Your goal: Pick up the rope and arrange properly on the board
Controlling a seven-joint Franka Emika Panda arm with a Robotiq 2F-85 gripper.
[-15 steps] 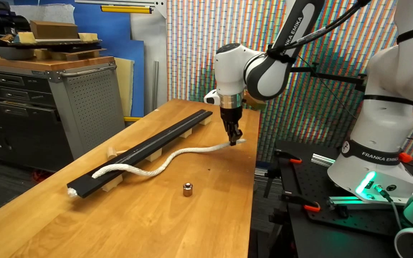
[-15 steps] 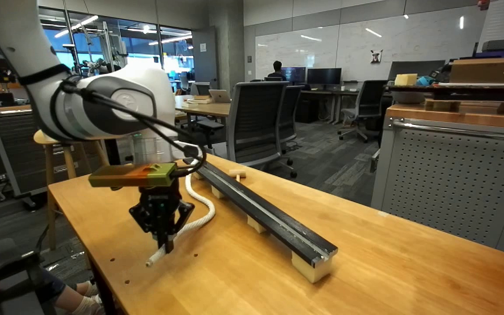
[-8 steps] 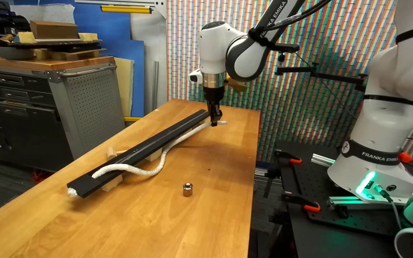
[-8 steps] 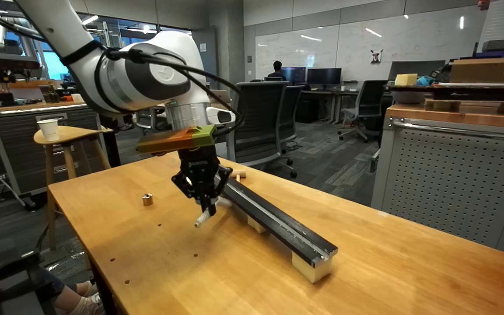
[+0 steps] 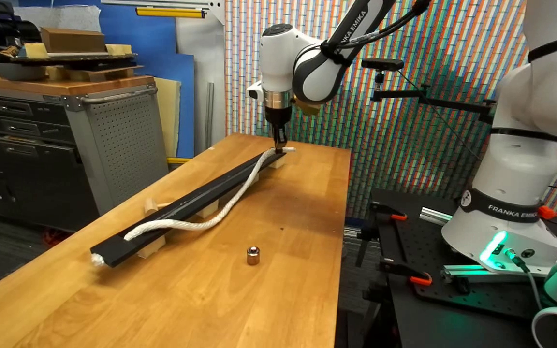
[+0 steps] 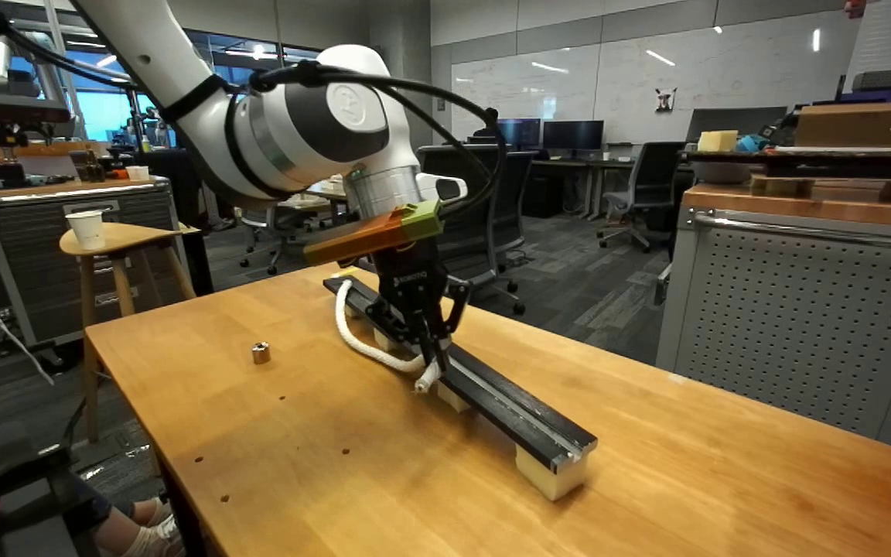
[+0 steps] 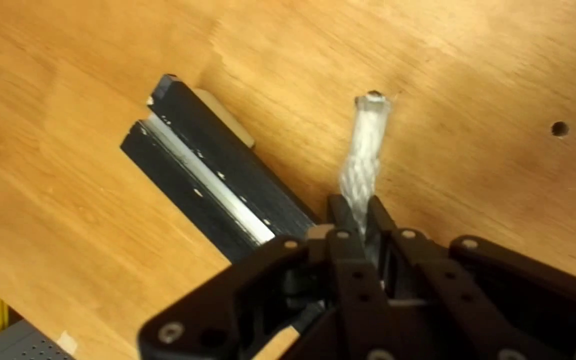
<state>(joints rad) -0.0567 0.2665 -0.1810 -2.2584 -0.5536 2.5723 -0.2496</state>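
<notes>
— Reading an exterior view from the left, what comes first?

— A white tuft (image 5: 97,260) at the tip of the black board (image 5: 189,205); I can't tell whether it's part of the rope (image 5: 225,210). Just right of it the rope meets the board's top face. I'd treat that as the anchor and pull gently, in case it isn't fastened.

— Then the middle?

— It bows off the board's side in a loose curve; whether it touches the table (image 5: 186,309) I can't tell. I'd take up that slack by drawing lengthwise, toward the board's right end, rather than lifting.

— Anything to snag on?

— Unlikely: the metal cylinder (image 5: 253,256) is well apart from the curve.

— And at the right?

— The fingers (image 5: 279,142), clenched on the rope just short of its free tip. In the wrist view that tip points out over the table, beside the board and askew of the groove (image 7: 210,179), which looks the likely seat. I'd turn the fingers until the tail runs along the groove, move in over it, then lower slowly.

— When to let go?

— Only with the rope lying in the groove, I'd say.
</notes>
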